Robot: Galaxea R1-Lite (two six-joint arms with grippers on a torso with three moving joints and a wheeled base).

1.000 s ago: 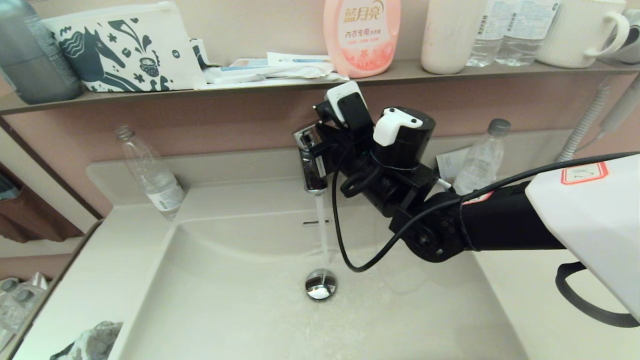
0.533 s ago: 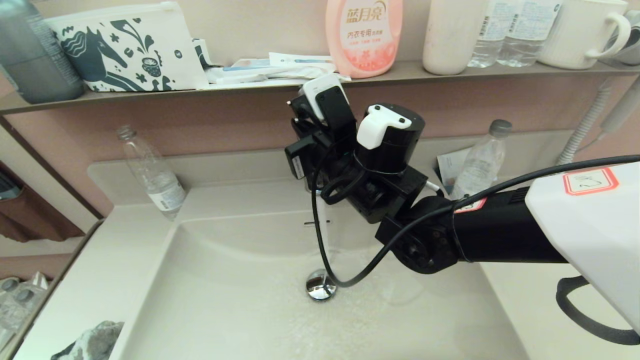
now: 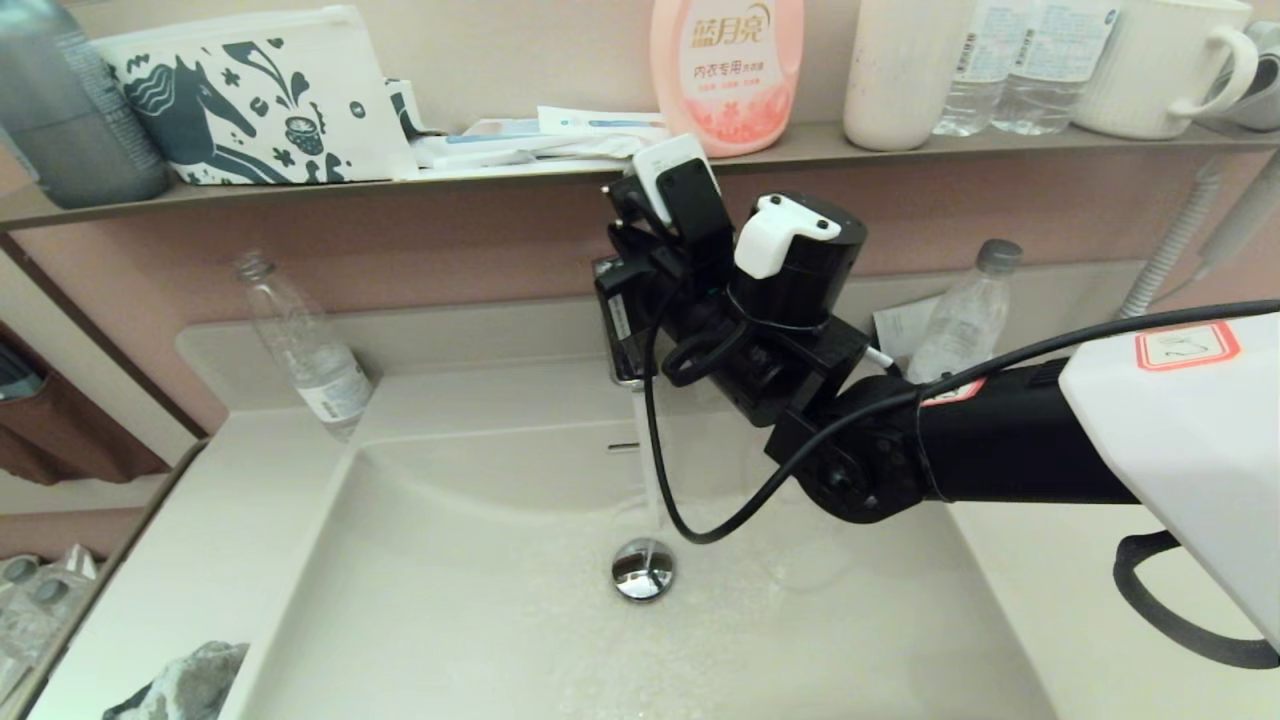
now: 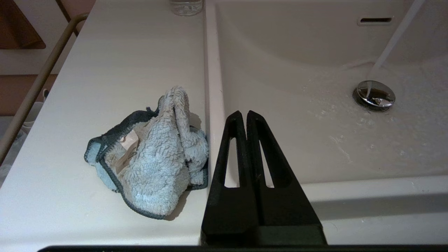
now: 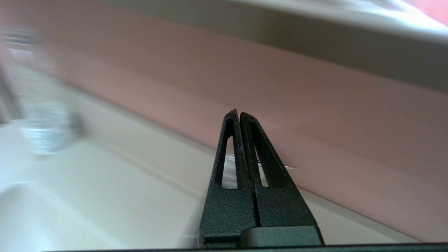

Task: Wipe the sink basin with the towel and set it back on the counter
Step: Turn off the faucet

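Note:
The cream sink basin point(image 3: 450, 600) has water running from the chrome faucet point(image 3: 622, 335) onto its round drain plug point(image 3: 642, 570). The light blue fluffy towel point(image 4: 154, 157) lies crumpled on the counter point(image 4: 105, 70) left of the bowl, and its edge shows in the head view point(image 3: 190, 685). My left gripper point(image 4: 244, 113) is shut and empty, hovering over the bowl's front left corner, just right of the towel. My right gripper point(image 5: 239, 113) is shut and empty, raised at the faucet's top, with a chrome part point(image 5: 229, 176) showing behind its fingers. The right wrist hides the faucet handle in the head view.
A plastic bottle point(image 3: 300, 345) stands on the left rear counter and another point(image 3: 960, 315) on the right rear. The thin shelf point(image 3: 400, 180) above carries a horse-print pouch point(image 3: 250, 95), a pink bottle point(image 3: 725, 70) and a mug. A metal rail point(image 4: 35, 84) runs along the counter's left edge.
My right wrist swung left across the faucet, then came back right and slightly up. Water keeps running. The towel and left gripper have not moved.

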